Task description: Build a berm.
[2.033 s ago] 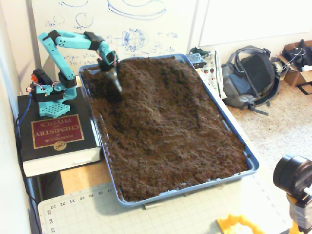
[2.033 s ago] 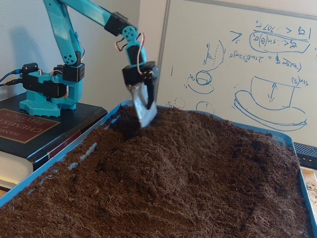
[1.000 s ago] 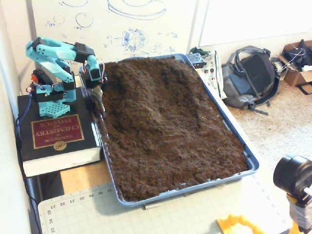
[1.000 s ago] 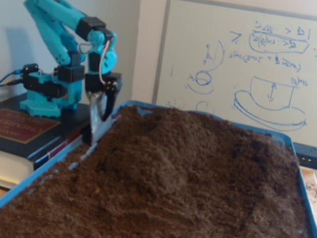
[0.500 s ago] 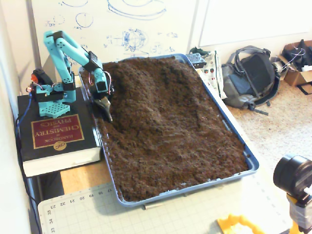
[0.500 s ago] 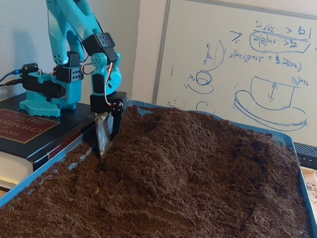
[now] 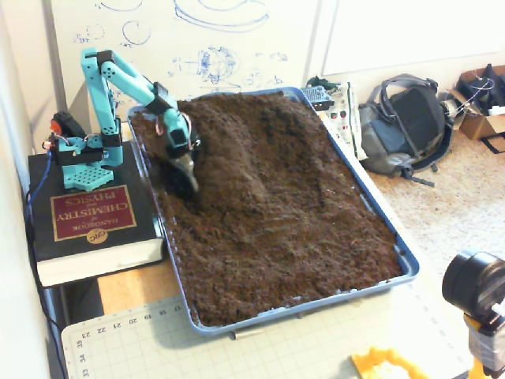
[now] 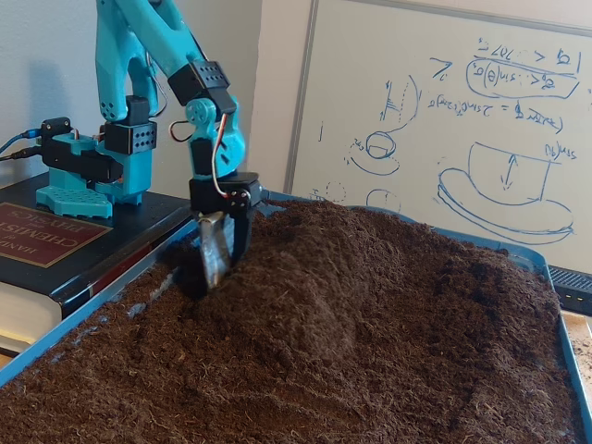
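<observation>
**Whiteboard room, big tray of dirt, and a blue arm digging at the hill**

Whiteboard drawings (image 8: 504, 180) cover the wall behind a blue tray (image 7: 406, 264) packed with dark brown soil. The berm (image 7: 237, 146) is the tall ridge of soil that runs from the far end of the tray toward the middle, higher than the flatter soil near the front edge.

Right against its left slope, as the high fixed view shows it, the gripper (image 7: 188, 180) points down with its tips poked into the dirt. I think it is set there so it can shove loose soil sideways up onto the ridge. The arm (image 8: 139, 55) stands on a thick book (image 7: 87, 221) beside the tray, probably so it can reach over the tray's wall.

From the high view you see the whole tray, the ridge's long shape, and a backpack (image 7: 406, 126) lying on the carpet well apart. You cannot see how tall the ridge is. The low fixed view (image 8: 217, 268) shows that height, and a dark hollow where the tips go in. One shiny flat finger (image 8: 215, 254) shows, with a dark one close beside it. I cannot tell if the fingers are pressed together or a little apart.
</observation>
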{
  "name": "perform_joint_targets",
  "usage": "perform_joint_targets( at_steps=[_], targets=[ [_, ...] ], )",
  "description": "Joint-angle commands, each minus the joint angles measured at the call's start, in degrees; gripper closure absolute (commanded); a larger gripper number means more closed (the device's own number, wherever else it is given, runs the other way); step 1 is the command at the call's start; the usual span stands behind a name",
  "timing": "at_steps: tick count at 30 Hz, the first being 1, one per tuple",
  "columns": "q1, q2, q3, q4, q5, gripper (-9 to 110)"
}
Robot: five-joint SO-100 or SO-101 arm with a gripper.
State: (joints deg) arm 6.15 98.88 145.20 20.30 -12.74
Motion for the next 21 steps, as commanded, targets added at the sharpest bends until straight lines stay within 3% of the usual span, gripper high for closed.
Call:
perform_joint_targets(
  at_steps=[1,12,21],
  targets=[
    [-3.1,1.4,-11.7,-3.8,4.0,101],
    [-6.7,2.2,-10.9,-2.2,4.7,101],
    [-10.8,21.4,-6.9,20.9,4.8,101]
  ],
)
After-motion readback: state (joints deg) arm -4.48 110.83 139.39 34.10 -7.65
